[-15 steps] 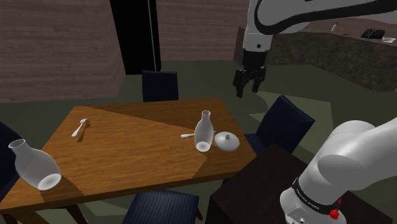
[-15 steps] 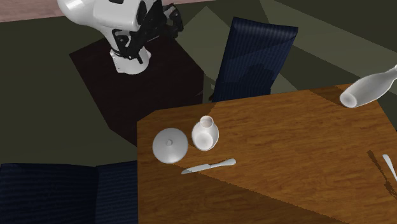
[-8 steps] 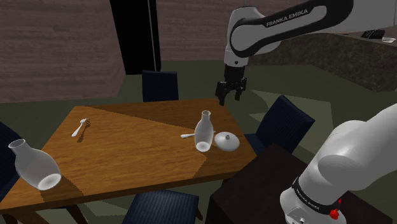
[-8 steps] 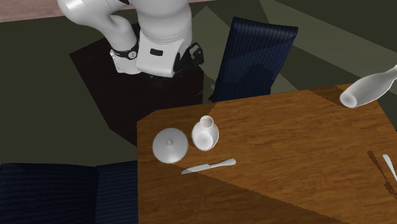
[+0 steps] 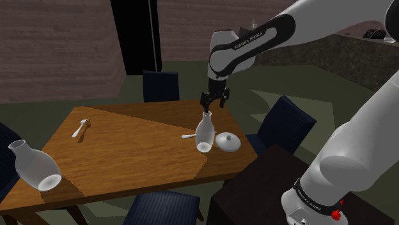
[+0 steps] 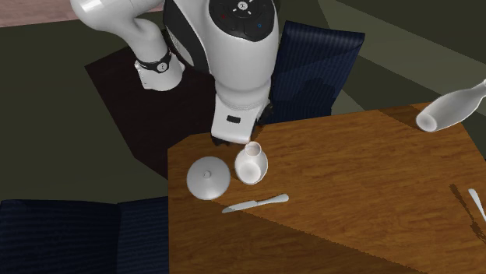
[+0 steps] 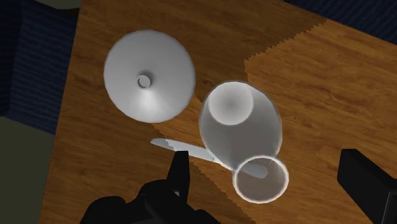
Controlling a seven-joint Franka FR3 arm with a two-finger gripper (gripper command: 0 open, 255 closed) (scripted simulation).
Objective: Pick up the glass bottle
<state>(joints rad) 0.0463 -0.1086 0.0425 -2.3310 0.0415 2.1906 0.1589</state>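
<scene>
Bottle (image 7: 240, 127) upright, mouth open upward

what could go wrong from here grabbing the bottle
1. The gripper hangs just above the bottle, whose neck is narrow. If the open fingers descend slightly off-centre, one could hit the rim and tip it.
2. The neck looks smooth and tapered, so a high grasp might slip.
3. The lid sits close beside the bottle near the table edge, and the knife lies by its base. A toppled bottle could knock either.
</scene>
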